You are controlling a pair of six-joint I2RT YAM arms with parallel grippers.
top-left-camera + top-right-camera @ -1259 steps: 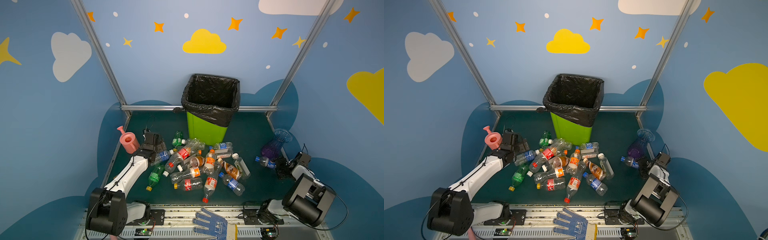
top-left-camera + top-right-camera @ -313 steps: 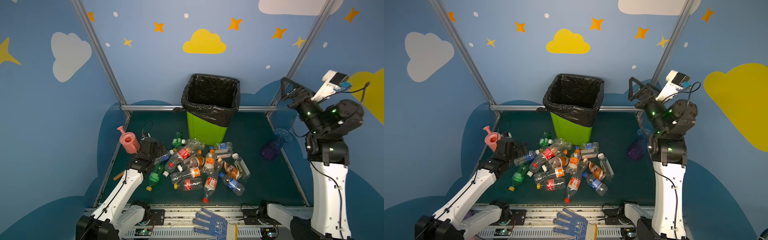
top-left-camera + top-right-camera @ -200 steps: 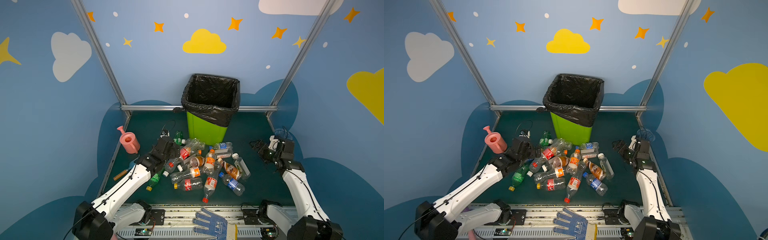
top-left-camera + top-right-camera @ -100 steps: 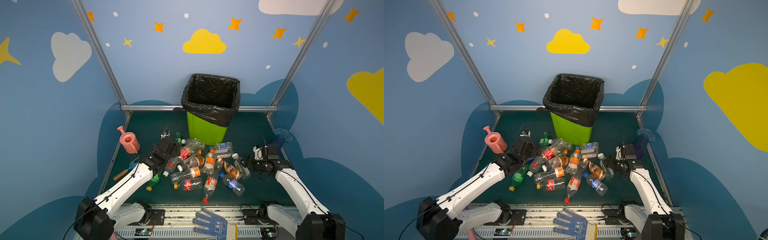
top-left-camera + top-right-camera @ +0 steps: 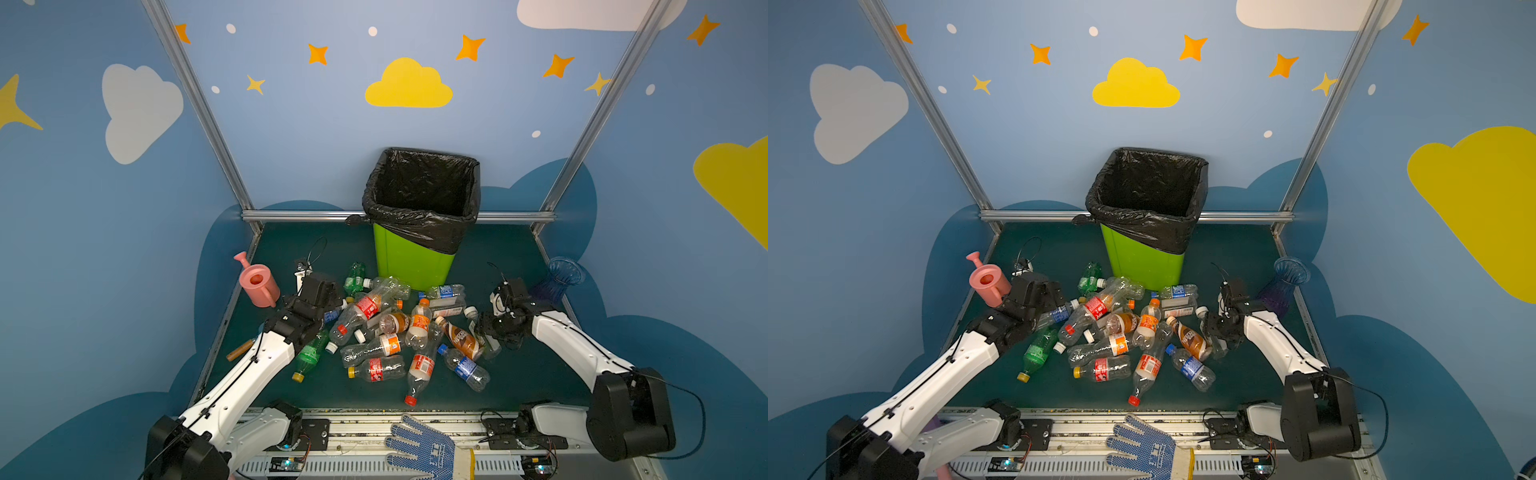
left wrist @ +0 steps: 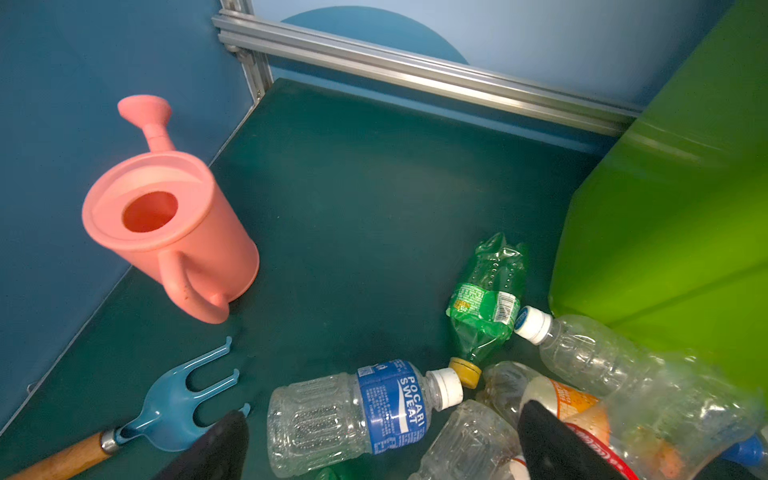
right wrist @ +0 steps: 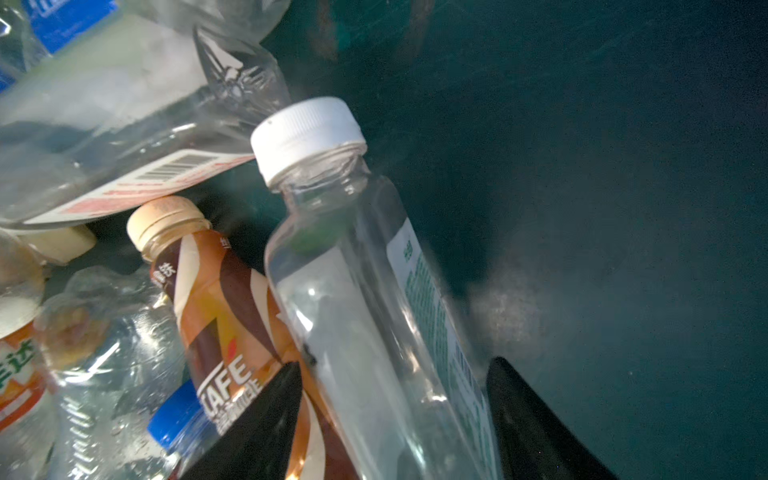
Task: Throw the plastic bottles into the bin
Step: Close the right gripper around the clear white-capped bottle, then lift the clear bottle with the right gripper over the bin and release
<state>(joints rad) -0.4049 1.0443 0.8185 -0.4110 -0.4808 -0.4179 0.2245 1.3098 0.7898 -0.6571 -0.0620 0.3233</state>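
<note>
Left wrist view, pink watering can (image 6: pixel 166 232), blue rake (image 6: pixel 174 411), bottles (image 6: pixel 353 415) beside bin (image 6: pixel 665 208).

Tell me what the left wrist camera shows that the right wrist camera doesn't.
Only the left wrist view: the pink watering can, a blue hand rake, the green bin, a Pocari Sweat bottle and the open left gripper. Only the right wrist view: a white-capped clear bottle between the fingers of the right gripper, grip unclear, beside a brown coffee bottle. Both: the dark green table and more clear bottles.
</note>
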